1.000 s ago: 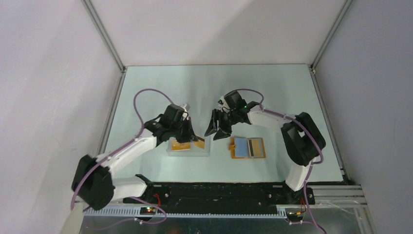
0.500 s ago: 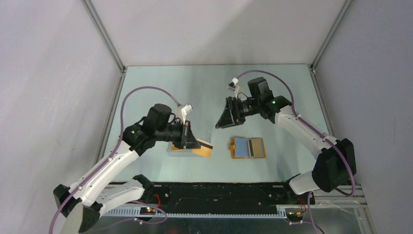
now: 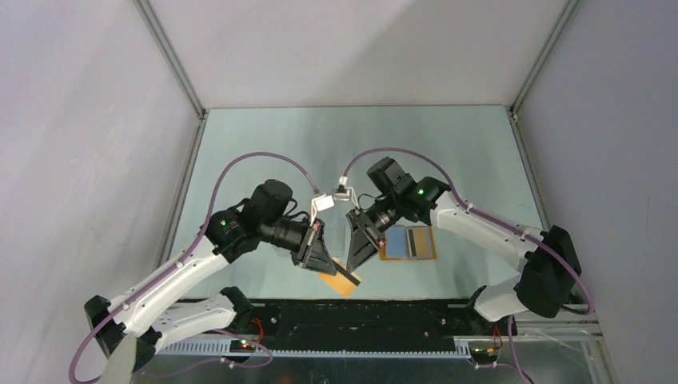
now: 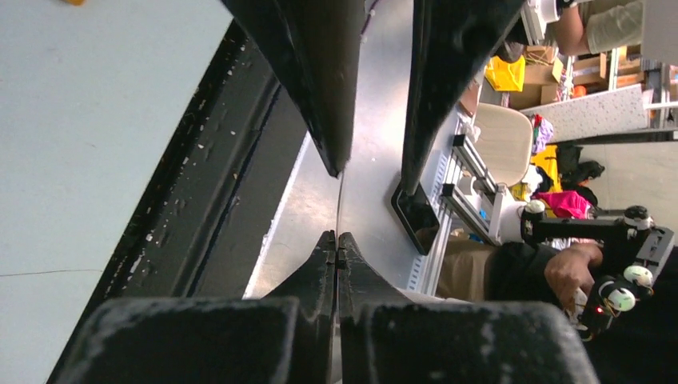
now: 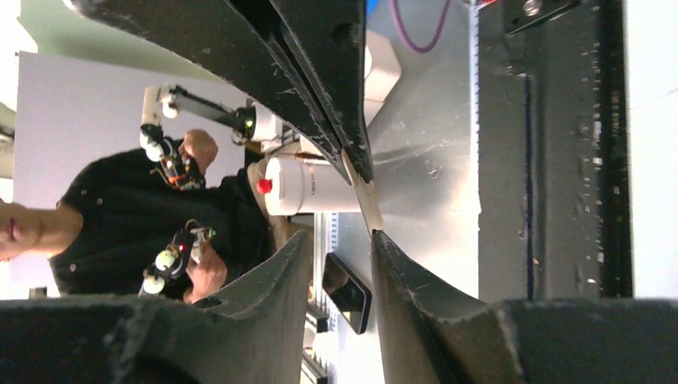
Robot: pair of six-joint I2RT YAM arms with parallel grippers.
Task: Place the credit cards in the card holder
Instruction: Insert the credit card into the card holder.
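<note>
Table (image 3: 264, 144): both arms meet over its 6 o'clock edge. Holder (image 3: 409, 242) lies open and flat, blue-grey inside up, at about 4 o'clock from table centre and just at 3 o'clock of the right gripper (image 3: 356, 259). Left gripper (image 3: 328, 266) is clamped tight on one card (image 3: 342, 282), pinching it by an edge. The card is held off the table and tilted, dark stripe showing, sticking out toward the gripper's 4 o'clock. Right gripper's jaws stand apart, nothing clamped. One fingertip touches the card's free edge and the other finger is clear of it.
</note>
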